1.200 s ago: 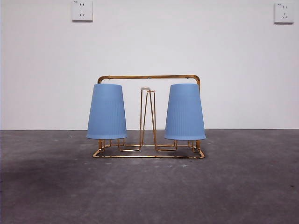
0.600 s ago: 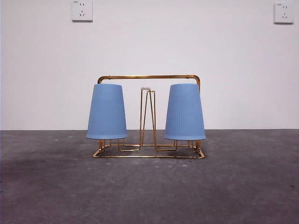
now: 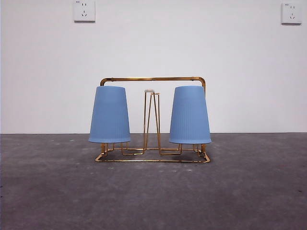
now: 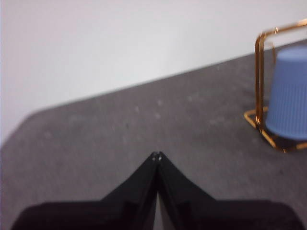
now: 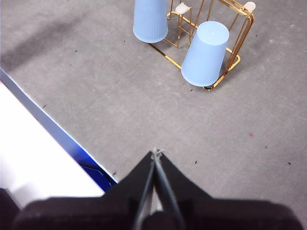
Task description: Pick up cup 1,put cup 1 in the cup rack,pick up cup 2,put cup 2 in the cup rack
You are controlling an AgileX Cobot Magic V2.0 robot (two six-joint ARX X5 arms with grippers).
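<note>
1. Grey bench (image 3: 249, 191) against a white wall (image 3: 153, 43), two sockets high on the wall (image 3: 84, 10) (image 3: 291, 13).
2. Left tool (image 4: 157, 155): jaws pressed together, tips meeting, nothing held, touching nothing, over bare bench. Cup rack (image 4: 268, 86) sits well apart from it at the side of the left wrist view, one blue cup (image 4: 289, 93) on it showing.
3. Right tool (image 5: 156, 152): jaws closed tip to tip, holding nothing, raised over bare bench. Rack (image 5: 235, 43) is well apart from it, both cups visible from above.
4. Cup 1 (image 3: 110, 115) and cup 2 (image 3: 190, 115): which number is which I cannot tell. Both blue, ribbed, upside down on the rack's pegs, one at each end, rims just above the base.
5. Rack (image 3: 152, 79) stands upright mid-bench, gold wire, handle frame just above the cup bottoms. Bare hairpin peg (image 3: 151, 120) between the cups.
6. Open room: bare bench all round the rack in the front view. Right wrist view shows the bench edge near the right tool, blue strip (image 5: 62, 139) along it, white surface (image 5: 33, 148) beyond.
7. Neither tool appears in the front view.
</note>
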